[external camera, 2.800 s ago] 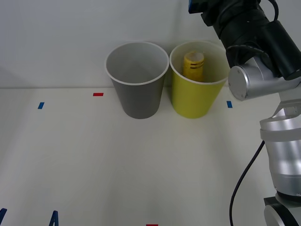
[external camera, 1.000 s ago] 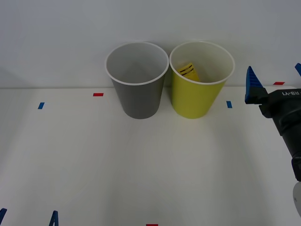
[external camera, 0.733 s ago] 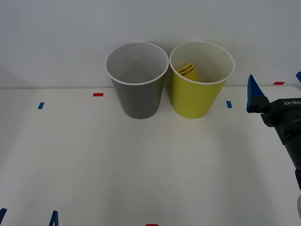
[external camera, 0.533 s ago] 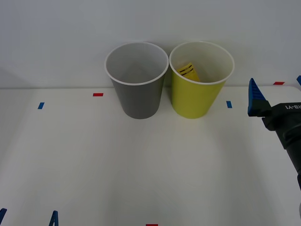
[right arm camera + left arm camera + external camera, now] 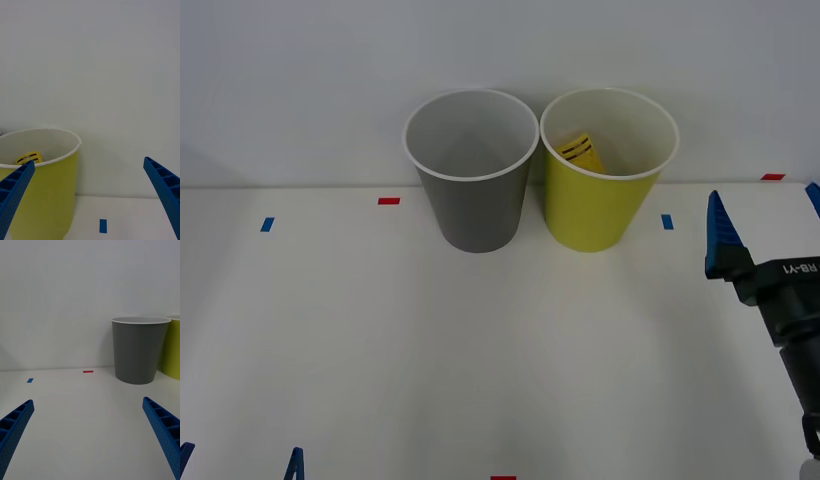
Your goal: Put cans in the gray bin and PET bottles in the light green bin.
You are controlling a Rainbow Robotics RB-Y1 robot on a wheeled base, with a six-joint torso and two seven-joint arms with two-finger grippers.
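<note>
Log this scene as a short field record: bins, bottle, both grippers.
gray bin: upright on the table, nothing seen inside
light green bin: upright, beside the gray bin on the robot's right
PET bottle: inside the light green bin, leaning, yellow label showing
right gripper: open, holding nothing, to the right of the light green bin
left gripper: open, above the table's near left edge

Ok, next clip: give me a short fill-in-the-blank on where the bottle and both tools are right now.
1. The PET bottle lies inside the ____ bin.
2. The gray bin stands on the robot's ____ side of the light green bin.
3. The right tool and the left tool both have their fingers ____.

Missing words: light green; left; open
</note>
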